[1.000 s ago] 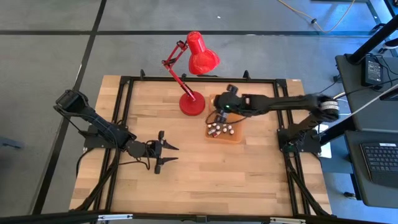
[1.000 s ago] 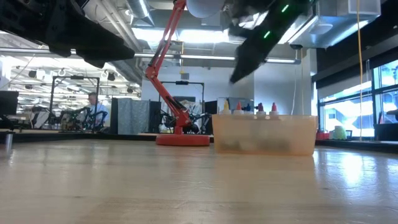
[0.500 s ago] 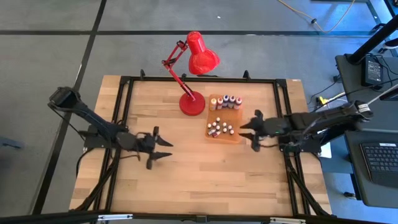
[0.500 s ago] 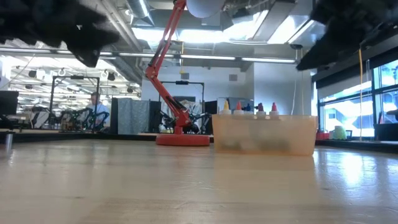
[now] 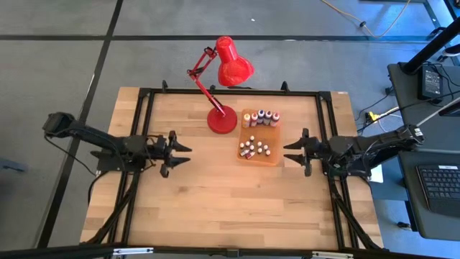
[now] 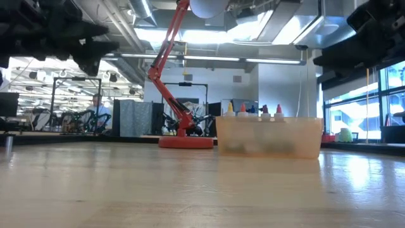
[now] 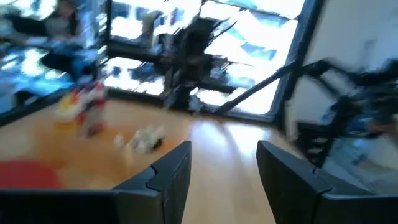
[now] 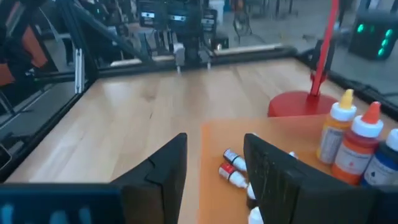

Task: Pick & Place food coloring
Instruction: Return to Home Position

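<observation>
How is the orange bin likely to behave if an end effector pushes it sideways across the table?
The orange bin looks thin, translucent and flat-bottomed on the smooth wooden table, so it would probably slide easily rather than tip. The upright bottles stand loose in it and may topple; the small bottles lying flat could roll.

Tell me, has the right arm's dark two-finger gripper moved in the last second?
Yes. The right gripper has drawn back rightward in the high view, from over the flat orange translucent tray to just off its right edge, open.

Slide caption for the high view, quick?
Food coloring in orange bin by red lamp; left gripper and right gripper open, empty.
</observation>
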`<act>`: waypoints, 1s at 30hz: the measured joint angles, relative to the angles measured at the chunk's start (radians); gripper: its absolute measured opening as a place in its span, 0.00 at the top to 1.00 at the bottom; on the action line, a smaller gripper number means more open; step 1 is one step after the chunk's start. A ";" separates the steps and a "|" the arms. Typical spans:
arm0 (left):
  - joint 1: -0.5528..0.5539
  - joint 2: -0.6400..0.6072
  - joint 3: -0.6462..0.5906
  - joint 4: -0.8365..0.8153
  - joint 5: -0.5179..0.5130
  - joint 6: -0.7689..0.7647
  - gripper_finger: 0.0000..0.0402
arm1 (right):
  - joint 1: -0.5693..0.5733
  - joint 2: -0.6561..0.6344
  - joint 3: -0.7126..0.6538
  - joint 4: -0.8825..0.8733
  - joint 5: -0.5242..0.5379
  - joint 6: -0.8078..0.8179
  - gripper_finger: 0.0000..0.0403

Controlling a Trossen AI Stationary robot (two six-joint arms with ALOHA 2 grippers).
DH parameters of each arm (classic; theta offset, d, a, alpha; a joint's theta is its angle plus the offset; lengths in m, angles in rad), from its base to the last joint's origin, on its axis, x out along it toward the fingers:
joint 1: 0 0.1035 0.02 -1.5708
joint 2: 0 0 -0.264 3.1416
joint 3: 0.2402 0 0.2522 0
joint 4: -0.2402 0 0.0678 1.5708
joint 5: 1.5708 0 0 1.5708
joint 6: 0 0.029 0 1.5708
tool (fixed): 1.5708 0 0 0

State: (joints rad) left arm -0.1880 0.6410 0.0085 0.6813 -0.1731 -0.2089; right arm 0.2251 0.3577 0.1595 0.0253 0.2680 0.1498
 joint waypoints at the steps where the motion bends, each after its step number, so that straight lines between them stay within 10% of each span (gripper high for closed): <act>1: 0.013 -0.009 0.000 0.007 0.031 0.004 0.56 | -0.001 -0.027 -0.022 0.012 0.000 -0.008 0.60; 17: 0.120 -0.219 0.000 -0.245 0.036 0.002 0.57 | -0.002 -0.359 -0.091 -0.090 0.129 -0.175 0.60; 30: 0.165 -0.626 0.000 -0.537 0.037 0.061 0.57 | -0.002 -0.358 0.003 -0.274 0.148 -0.146 0.60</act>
State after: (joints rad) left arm -0.0229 0.0147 0.0086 0.1447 -0.1364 -0.1478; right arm 0.2234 0.0002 0.1624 -0.2488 0.4160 0.0038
